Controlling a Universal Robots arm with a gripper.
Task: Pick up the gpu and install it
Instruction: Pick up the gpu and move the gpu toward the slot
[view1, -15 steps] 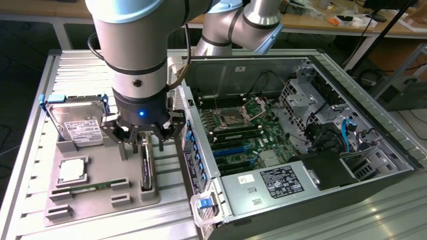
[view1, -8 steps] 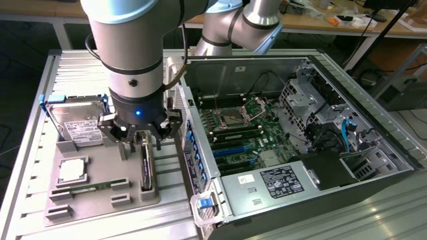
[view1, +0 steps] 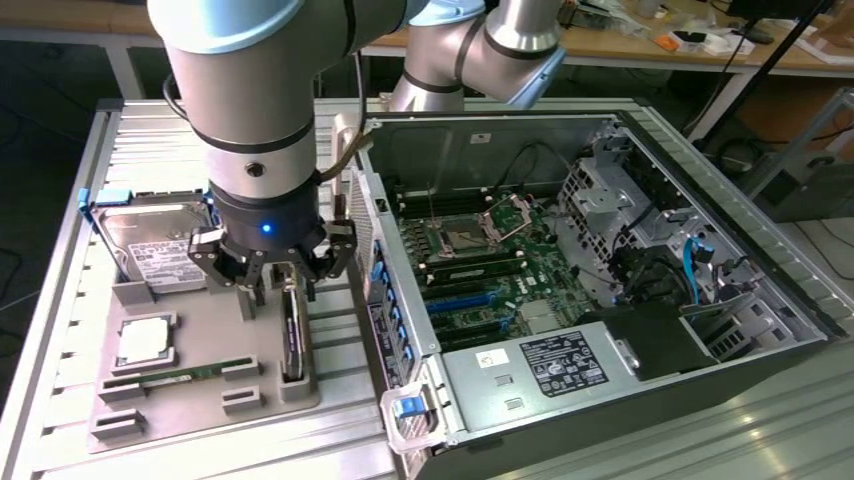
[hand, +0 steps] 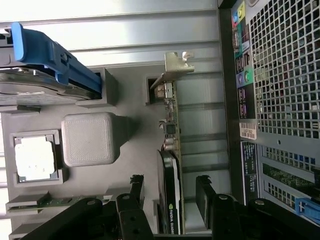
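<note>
1. The arm (view1: 254, 100) is held with its last link upright, and the gripper (view1: 278, 288) is pointed straight down over the grey tray (view1: 200, 325), at the exterior view's left of the open computer case (view1: 481, 150).
2. The jaws are spread wide, and nothing is clamped between them.
3. The gpu (view1: 294, 345) is stood on its long edge in a slot of the tray, near the case.
4. In the wrist view, the gpu (hand: 169, 150) is seen between the two fingers (hand: 134, 192), with a gap left on each side; its silver bracket (hand: 175, 62) is at the end away from the gripper (hand: 170, 197).
5. A hard drive (view1: 158, 255) is stood on its edge in the tray, on the side of the gripper away from the case.
</note>
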